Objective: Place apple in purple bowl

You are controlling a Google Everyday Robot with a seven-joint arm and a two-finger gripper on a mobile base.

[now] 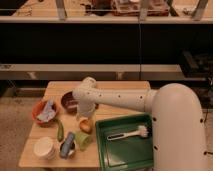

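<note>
tool (pixel 86 118) low over the apple (pixel 86 126), purple bowl (pixel 68 103) close behind it, green cup (pixel 83 140) in front, green tray (pixel 125 152) crowding the camera-right side, white arm (pixel 120 100) barring mid tabletop (pixel 56 90), bare wood along the far edge

Warm, dim light — the wooden table (pixel 60 90) glows amber while the shelf (pixel 100 47) at twelve o'clock sinks into black. The white arm (pixel 122 100) shows a soft sheen; the gripper (pixel 86 116) sits shaded at seven o'clock, above the apple (pixel 86 126).
</note>
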